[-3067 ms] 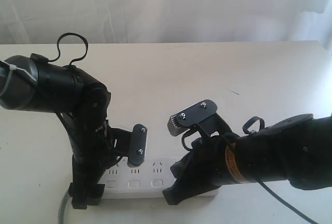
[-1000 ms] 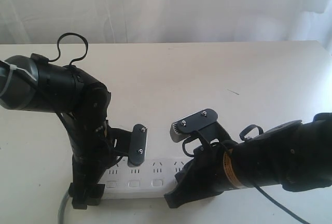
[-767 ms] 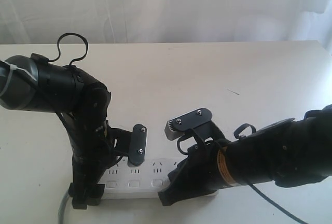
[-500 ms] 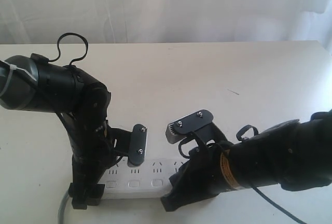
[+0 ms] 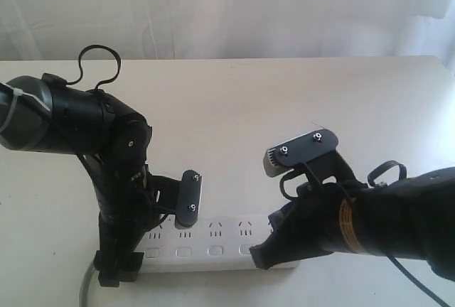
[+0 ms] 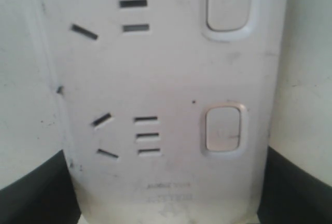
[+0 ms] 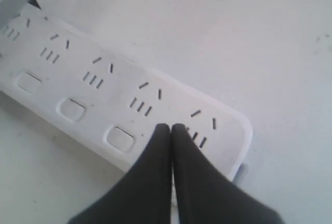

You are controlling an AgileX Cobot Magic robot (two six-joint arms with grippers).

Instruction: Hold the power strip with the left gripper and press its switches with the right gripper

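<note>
The white power strip (image 5: 213, 239) lies along the table's near edge, its grey cord (image 5: 87, 282) leaving at the left. My left gripper (image 5: 151, 239) straddles its left end, shut across the strip's width. In the left wrist view the power strip (image 6: 166, 79) fills the frame between black fingers (image 6: 31, 200), with two switches (image 6: 223, 128) showing. My right gripper (image 5: 259, 259) is shut, tips pressed together. In the right wrist view the right gripper (image 7: 171, 128) sits over the power strip (image 7: 104, 86) near its rounded far end, past three visible switches (image 7: 120, 138). Whether it touches is unclear.
The pale table (image 5: 284, 94) stretches back to a white curtain (image 5: 249, 8). The left arm's black cable loop (image 5: 99, 62) rises above its dark wrist. The right arm's thick wrist with the orange-yellow label (image 5: 346, 225) lies low over the table's near right.
My right gripper has shifted right along the strip, uncovering another switch, and its silver plate sits higher and further right. The left gripper and the strip have not moved.
</note>
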